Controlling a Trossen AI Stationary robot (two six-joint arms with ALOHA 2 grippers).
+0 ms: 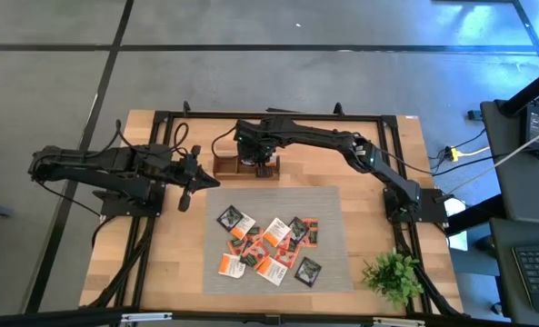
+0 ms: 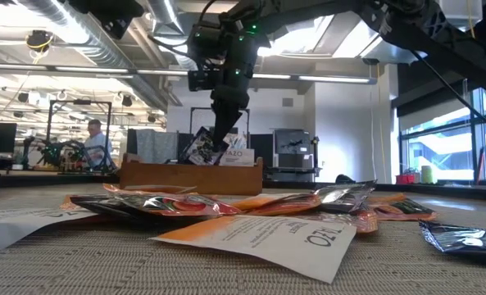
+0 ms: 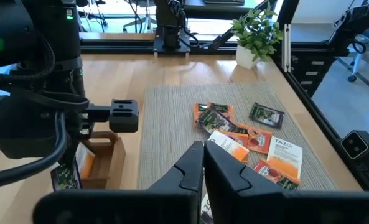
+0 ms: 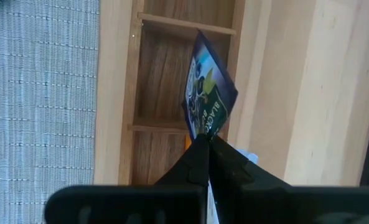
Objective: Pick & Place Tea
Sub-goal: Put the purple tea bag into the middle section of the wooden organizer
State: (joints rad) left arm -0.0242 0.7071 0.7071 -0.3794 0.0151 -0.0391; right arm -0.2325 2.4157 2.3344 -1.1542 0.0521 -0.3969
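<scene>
A pile of tea sachets (image 1: 269,245), orange, white and dark, lies on the grey woven mat (image 1: 333,209). The brown wooden tray (image 1: 225,166) stands at the mat's far edge. My right gripper (image 4: 208,138) hangs over the tray, shut on a dark sachet (image 4: 209,93). A white sachet (image 2: 236,154) stands upright inside the tray. My left gripper (image 3: 203,146) waits shut and empty above the table's left side, pointing toward the mat. My right gripper pinches the dark sachet by one corner (image 4: 204,129) between its two fingers. The fingers come steeply from above, pointing down. The sachet (image 2: 200,146) hangs tilted below them, over a tray compartment (image 4: 165,87), its lower end about level with the tray's rim (image 2: 189,164).
A small green plant (image 1: 394,272) stands at the table's near right corner. The left wrist view shows an orange sachet (image 3: 84,165) in the tray and the dark one (image 3: 63,177) held by my right gripper. Bare wood (image 1: 174,254) runs left of the mat.
</scene>
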